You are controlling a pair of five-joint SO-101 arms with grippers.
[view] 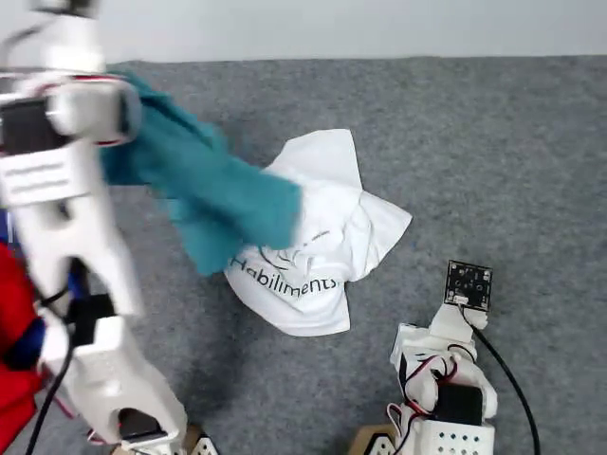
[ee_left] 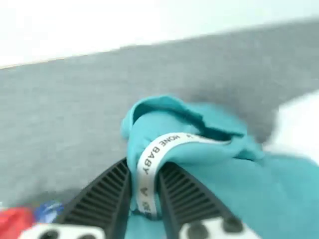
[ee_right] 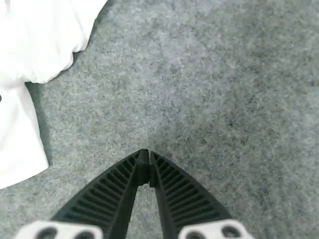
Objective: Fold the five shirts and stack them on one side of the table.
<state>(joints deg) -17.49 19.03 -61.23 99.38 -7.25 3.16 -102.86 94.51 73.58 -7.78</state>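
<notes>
Left gripper (ee_left: 145, 172) fingers clamp teal shirt (view: 223, 204) collar: pick-up step; right gripper (ee_right: 144, 158) fingers together, empty; next: release shirt in a heap on bench (view: 493, 142)

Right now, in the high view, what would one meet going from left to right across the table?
At the left edge, red fabric → left arm → teal shirt → white shirt, crumpled on the table → right arm.
</notes>
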